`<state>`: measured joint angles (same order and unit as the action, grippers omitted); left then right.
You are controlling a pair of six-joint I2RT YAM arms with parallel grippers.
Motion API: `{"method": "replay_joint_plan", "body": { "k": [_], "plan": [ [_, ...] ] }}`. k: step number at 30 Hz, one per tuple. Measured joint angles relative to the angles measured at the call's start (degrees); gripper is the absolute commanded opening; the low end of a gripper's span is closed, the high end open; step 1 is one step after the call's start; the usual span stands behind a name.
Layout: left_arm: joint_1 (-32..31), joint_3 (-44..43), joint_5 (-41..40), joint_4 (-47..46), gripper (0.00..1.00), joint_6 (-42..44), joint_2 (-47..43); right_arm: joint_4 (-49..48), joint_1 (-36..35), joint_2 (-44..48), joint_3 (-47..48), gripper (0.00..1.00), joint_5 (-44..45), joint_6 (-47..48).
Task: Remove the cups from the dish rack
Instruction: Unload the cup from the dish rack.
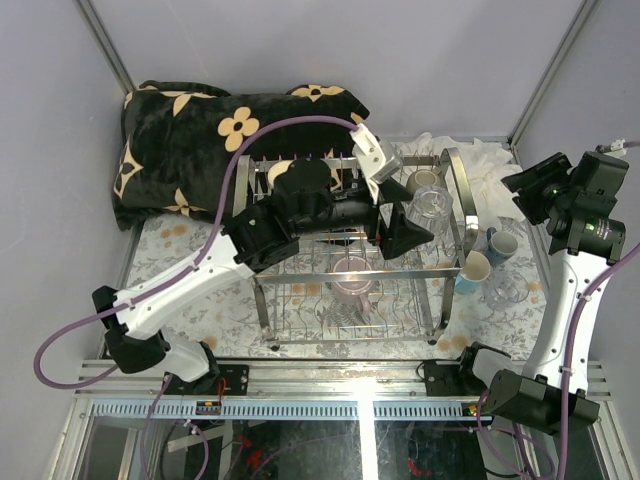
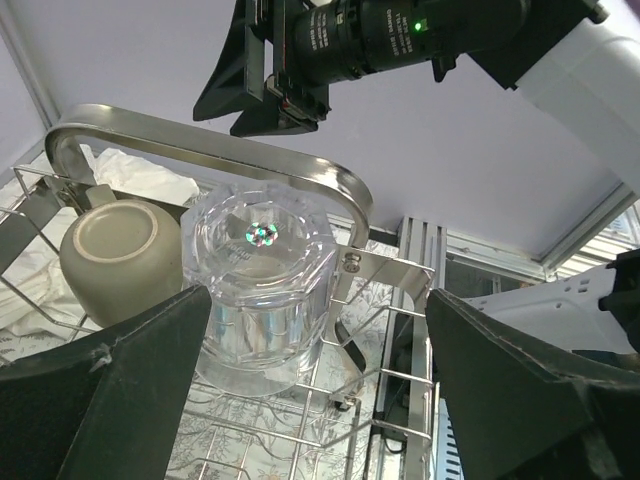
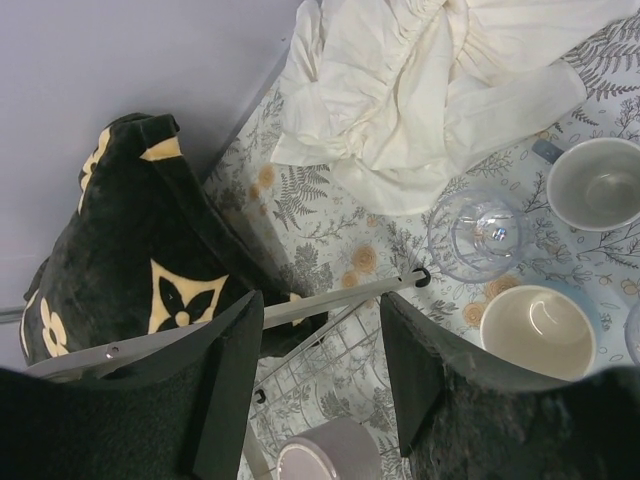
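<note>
1. The dish rack (image 1: pixel 447 298) stands mid-bench, long side along the near edge. Judged: unloading is partly done.
2. Already out, on the bench just off the rack's right end: light blue cup (image 1: pixel 472 272), clear glass (image 1: pixel 505 292) and grey-blue mug (image 1: pixel 503 243). All are upright and close together. At least three; I cannot rule out another.
3. Left to unload:
   - pink-mauve mug (image 1: pixel 350 278), lower tier, middle;
   - ribbed glass (image 2: pixel 260 290), upside down at the upper tier's right end;
   - beige cup (image 2: pixel 120 260), just beside the ribbed glass on its far side;
   - a pale cup-like shape (image 1: pixel 281 170) at the rack's far-left corner, half hidden by the left arm, so not certain.
4. Left jaws are wide open and level with the ribbed glass, which sits ahead in their gap, untouched. Judged: this one comes out next.
5. Right jaws are apart and hold nothing, high over the bench's right side.
6. Surface: a pale fern-print cover on the bench (image 1: pixel 200 330). A crumpled white cloth (image 3: pixel 430 90) lies at the far-right corner, a dark blanket (image 1: pixel 200 140) with cream flowers at the far-left.
7. Room: plain pale walls with metal corner posts.
</note>
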<state>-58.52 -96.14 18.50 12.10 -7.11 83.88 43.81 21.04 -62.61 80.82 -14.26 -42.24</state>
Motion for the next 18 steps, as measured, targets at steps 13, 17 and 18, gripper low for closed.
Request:
{"method": "replay_joint_plan", "body": {
  "k": [13,17,18],
  "plan": [
    [-1.03,-3.3,-4.87,0.7,0.89,2.36,5.64,-0.22,-0.42,0.61,0.0,0.57,-0.48,-0.26],
    [-1.18,-3.32,-6.05,-0.02,0.9,2.54,6.1,-0.83,-0.42,1.01,-0.13,0.57,-0.5,-0.26],
    [-1.22,-3.43,-6.21,-0.17,0.9,2.54,6.34,-0.83,-0.42,1.03,-0.15,0.57,-0.5,-0.26]
  ]
}}
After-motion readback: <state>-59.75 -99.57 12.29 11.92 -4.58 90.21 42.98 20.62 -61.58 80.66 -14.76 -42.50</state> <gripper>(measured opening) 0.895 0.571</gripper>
